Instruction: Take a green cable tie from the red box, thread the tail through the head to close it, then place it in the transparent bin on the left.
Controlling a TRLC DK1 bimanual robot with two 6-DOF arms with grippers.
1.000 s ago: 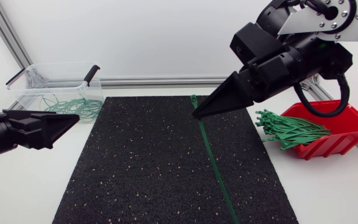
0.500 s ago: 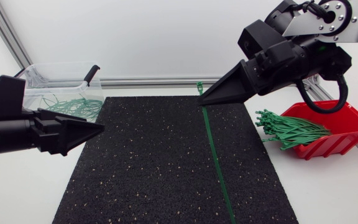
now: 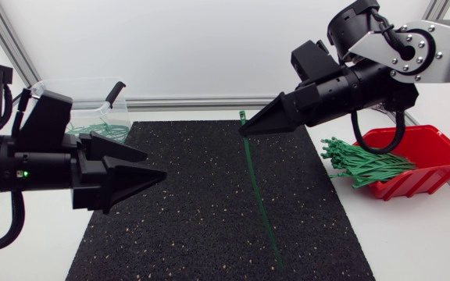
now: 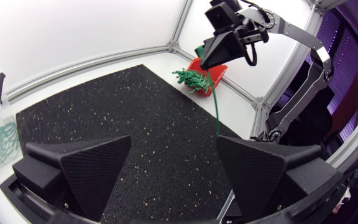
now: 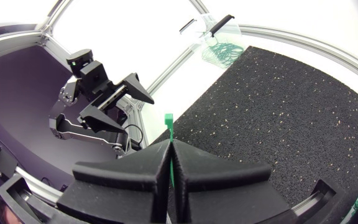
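Observation:
My right gripper [image 3: 244, 131] is shut on a long green cable tie [image 3: 258, 195] near its head, above the far middle of the mat. The head [image 5: 168, 120] sticks up just past the closed fingertips [image 5: 168, 154], and the tail hangs down toward the mat's front edge. My left gripper [image 3: 155, 166] stands open over the mat's left part, its fingers [image 4: 95, 168] wide apart with nothing between them. It points toward the hanging tie [image 4: 217, 112] and the right gripper [image 4: 213, 53]. The red box [image 3: 432, 156] at the right holds a bundle of green ties [image 3: 366, 164].
The transparent bin [image 3: 49, 101] stands at the far left behind my left arm, with closed green ties [image 3: 100, 131] inside. A black speckled mat [image 3: 201, 226] covers the table's middle. An aluminium frame rail [image 3: 194, 102] runs along the back edge.
My left arm has come in from the left edge and its gripper now reaches over the mat. My right gripper has shifted a little with the tie, whose tail has swung.

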